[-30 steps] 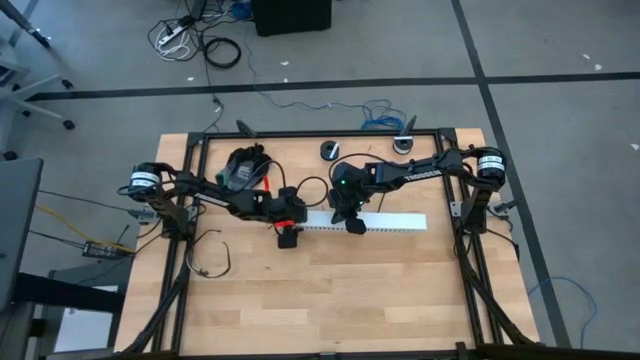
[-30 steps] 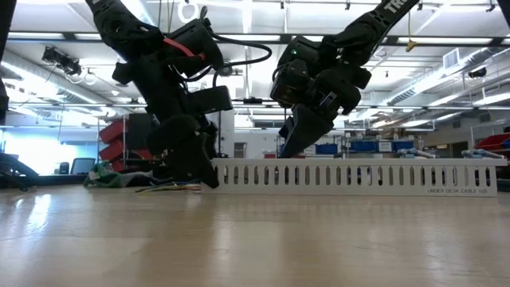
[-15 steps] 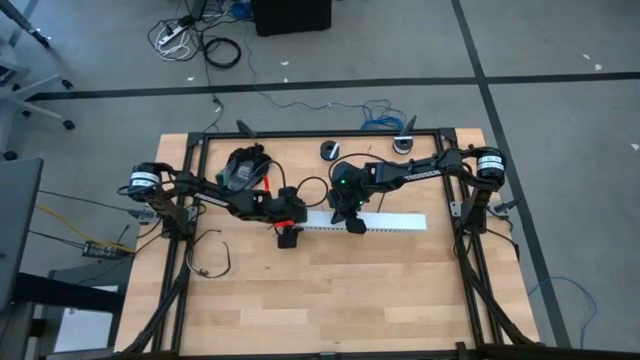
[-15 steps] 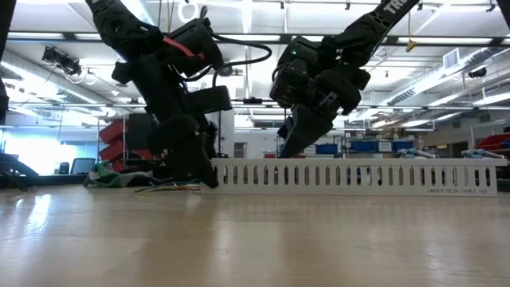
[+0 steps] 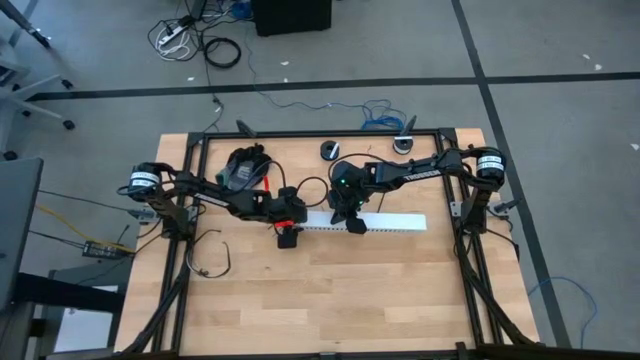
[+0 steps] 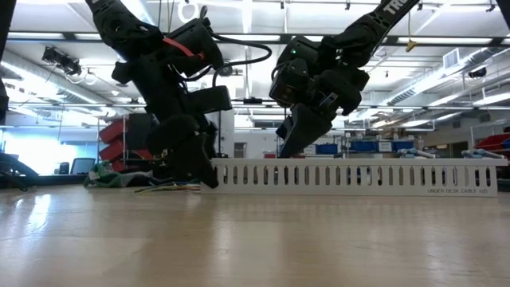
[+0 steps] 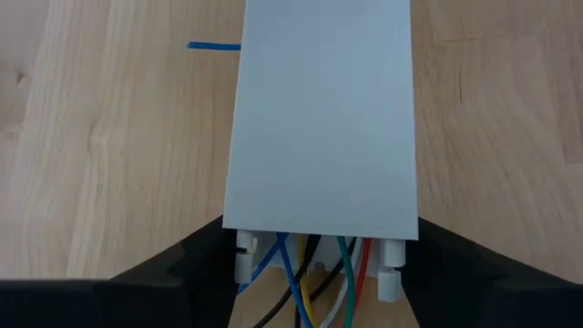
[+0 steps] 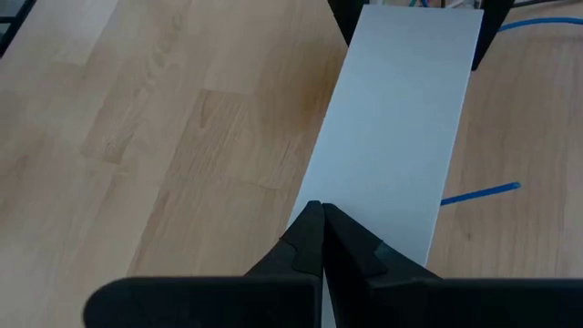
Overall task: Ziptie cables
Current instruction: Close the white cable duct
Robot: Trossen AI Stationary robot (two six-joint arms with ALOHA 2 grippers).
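A white slotted duct [image 5: 390, 222] lies on the wooden table with its flat cover [image 7: 323, 118] on top. The cables [image 7: 305, 282], thin blue, yellow, black, green, white and red wires, come out of its left end and lie on the table [image 6: 171, 188]. My left gripper [image 5: 288, 236] stands at that end with its fingers [image 7: 182, 264] on either side of the duct. My right gripper [image 5: 353, 226] is shut, its tips [image 8: 321, 211] on the cover about a third of the way along from the left end. My left gripper grips the duct's left end by its two side walls [image 7: 242, 246], one finger on each wall. The fingers slant down from the table's left and lie along the duct, which rests flat on the table. My right gripper sets its shut fingertips on the cover near its near long edge [image 8: 344, 202]. It slants down from the right and far side [image 6: 283, 153]. Whether it presses, I cannot tell.
A thin blue strip [image 8: 481, 192] lies on the table just beyond the duct. A dark heap [image 5: 245, 168] and two round dark parts [image 5: 331, 150] sit toward the far edge. A loose black wire [image 5: 212, 260] lies near the left. The table's near half is bare wood.
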